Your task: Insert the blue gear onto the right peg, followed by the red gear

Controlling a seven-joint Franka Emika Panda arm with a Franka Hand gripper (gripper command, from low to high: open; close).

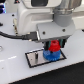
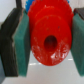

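Above the plate (image 1: 46,58) on the counter (image 1: 12,70), the tool (image 1: 53,46) is closed on the red gear (image 2: 49,36), just over the blue gear (image 1: 50,55), which seems already on the right peg. Next: lower straight, then release.

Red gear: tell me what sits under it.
The red gear, gripped by the pincer, sits above the blue gear on the grey plate. The peg is covered.
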